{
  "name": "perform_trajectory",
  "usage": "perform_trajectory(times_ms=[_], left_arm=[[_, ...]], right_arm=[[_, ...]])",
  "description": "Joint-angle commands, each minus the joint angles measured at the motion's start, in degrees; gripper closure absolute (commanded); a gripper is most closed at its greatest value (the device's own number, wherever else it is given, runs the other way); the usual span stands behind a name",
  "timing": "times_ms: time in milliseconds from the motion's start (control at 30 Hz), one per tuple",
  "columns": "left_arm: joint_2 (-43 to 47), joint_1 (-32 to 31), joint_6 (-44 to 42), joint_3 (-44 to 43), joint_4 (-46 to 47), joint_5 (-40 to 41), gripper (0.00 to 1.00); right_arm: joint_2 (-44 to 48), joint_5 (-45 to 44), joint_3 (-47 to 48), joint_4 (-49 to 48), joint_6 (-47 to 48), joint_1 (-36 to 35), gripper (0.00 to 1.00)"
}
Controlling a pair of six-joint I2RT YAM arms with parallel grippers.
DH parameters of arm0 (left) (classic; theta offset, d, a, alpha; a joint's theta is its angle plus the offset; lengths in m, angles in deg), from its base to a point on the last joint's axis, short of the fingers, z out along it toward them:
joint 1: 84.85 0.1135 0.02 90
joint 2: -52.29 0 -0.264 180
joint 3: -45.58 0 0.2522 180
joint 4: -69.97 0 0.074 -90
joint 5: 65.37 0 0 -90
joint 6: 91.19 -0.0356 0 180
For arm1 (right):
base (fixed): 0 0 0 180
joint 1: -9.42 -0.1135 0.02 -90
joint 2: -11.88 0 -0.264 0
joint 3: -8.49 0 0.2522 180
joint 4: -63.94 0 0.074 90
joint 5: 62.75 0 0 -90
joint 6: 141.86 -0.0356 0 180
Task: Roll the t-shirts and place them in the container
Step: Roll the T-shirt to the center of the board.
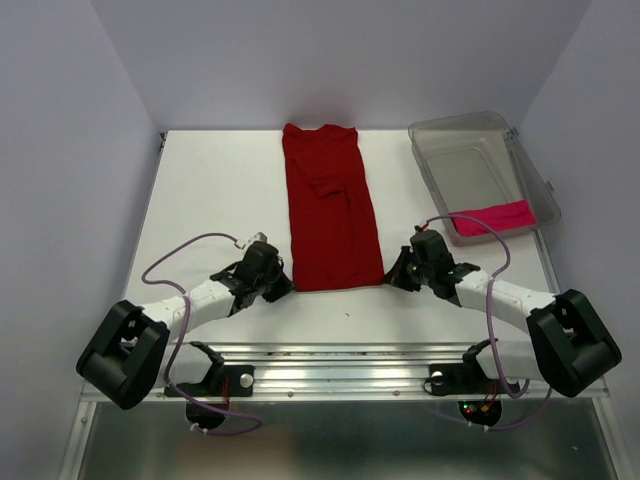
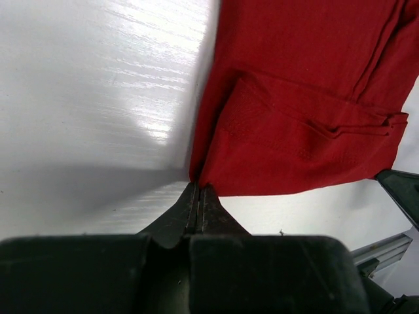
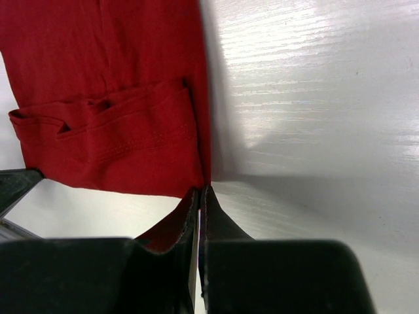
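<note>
The dark red t-shirt (image 1: 330, 205) lies on the white table, folded lengthwise into a long strip, collar at the far end. My left gripper (image 1: 281, 285) is shut on its near left hem corner; in the left wrist view the closed tips (image 2: 198, 186) pinch the cloth (image 2: 301, 98). My right gripper (image 1: 396, 272) is shut on the near right hem corner; in the right wrist view the tips (image 3: 203, 189) pinch the cloth (image 3: 111, 78). The magenta-pink t-shirt (image 1: 496, 218) lies bunched in the near end of the clear plastic bin.
The clear plastic bin (image 1: 523, 165) stands at the far right of the table (image 1: 215, 190). A metal rail (image 1: 340, 365) runs along the near edge between the arm bases. Cables loop beside both arms.
</note>
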Motion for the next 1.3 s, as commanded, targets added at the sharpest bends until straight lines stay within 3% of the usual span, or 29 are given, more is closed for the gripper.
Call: perform_trajectory(times_ms=[0, 533, 1267], left_arm=[[2.3, 0.1, 0.3, -2.7, -2.2, 1.8, 1.00], [3.5, 0.7, 0.7, -7.2, -6.9, 4.5, 1.00], [-5.8, 6.2, -4.0, -16.9, -8.3, 3.0, 1.00]], right_arm=[[2.2, -0.9, 0.2, 1.2, 0.4, 0.3, 0.99], [1.6, -3.6, 4.5, 3.0, 1.1, 0.8, 0.99], [-6.2, -2.6, 13.2, 3.1, 3.4, 3.6, 0.99]])
